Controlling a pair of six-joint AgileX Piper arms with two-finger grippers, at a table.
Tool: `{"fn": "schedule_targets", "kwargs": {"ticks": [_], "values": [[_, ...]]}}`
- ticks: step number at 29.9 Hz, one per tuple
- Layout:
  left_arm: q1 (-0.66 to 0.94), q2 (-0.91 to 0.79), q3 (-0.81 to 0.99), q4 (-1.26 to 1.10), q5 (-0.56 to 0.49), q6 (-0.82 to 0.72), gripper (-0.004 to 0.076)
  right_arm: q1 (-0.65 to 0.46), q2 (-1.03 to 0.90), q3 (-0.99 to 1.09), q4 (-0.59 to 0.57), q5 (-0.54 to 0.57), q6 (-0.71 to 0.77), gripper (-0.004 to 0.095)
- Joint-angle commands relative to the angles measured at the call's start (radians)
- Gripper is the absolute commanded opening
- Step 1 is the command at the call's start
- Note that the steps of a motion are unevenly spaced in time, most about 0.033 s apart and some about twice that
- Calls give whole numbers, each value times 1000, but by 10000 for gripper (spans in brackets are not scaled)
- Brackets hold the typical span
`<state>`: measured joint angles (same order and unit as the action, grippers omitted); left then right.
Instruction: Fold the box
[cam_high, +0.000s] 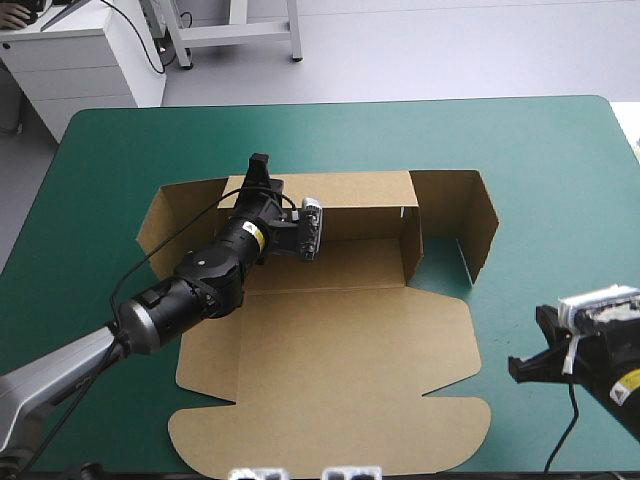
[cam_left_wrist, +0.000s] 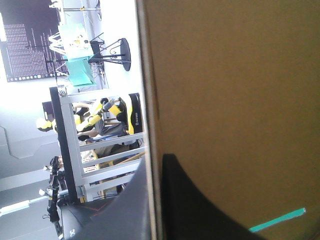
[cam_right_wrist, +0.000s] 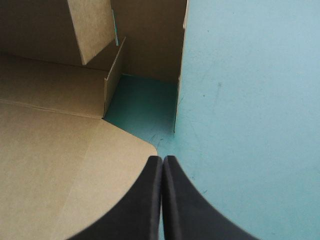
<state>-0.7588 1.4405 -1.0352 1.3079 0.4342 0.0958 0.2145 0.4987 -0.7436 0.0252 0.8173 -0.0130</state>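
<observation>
The box (cam_high: 330, 300) lies in the middle of the table (cam_high: 120, 140). It is a cut sheet of brown board, partly raised. Its lid (cam_high: 330, 400) is flat on the teal-green cover and reaches almost to the near edge of the table, with rounded corners and a broad tongue on the near side.

The right gripper (cam_right_wrist: 162, 161) is over bare cover close to the near right corner of the table. It is just beside the right rounded corner of the lid and does not touch the board. Its two black fingers are pressed together into one point and hold nothing.

Farther on, behind the fold line of the lid, the floor of the tray lies flat. At its right end an inner wall (cam_high: 412, 240) stands upright. Beyond this wall an outer panel (cam_high: 480, 225) also stands, turned toward the right edge of the table, with a strip of cover between the two. On the left side another panel (cam_high: 165, 225) is raised too.

The far wall (cam_high: 350, 190) stands upright along the far side of the box, well short of the table's far edge. The left gripper (cam_high: 260, 165) is at the top edge of this wall, near its left end. In the left wrist view the edge of the board passes between the fingers: one black finger (cam_left_wrist: 200, 200) lies on one brown face and the other on the opposite side. The jaws are therefore almost closed and pinch the far wall.
</observation>
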Motion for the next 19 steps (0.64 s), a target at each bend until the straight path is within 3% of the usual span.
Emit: {"fn": "schedule_targets", "kwargs": {"ticks": [1, 8, 19], "values": [[0, -29, -28, 28, -9, -30, -8, -4, 146, -141, -12, -32, -29, -12], [0, -29, -52, 22, 12, -96, -8, -4, 434, -378, -9, -22, -106, -14], [0, -29, -69, -62, 39, -41, 10, -4, 785, -659, -9, -22, -152, -14]]}}
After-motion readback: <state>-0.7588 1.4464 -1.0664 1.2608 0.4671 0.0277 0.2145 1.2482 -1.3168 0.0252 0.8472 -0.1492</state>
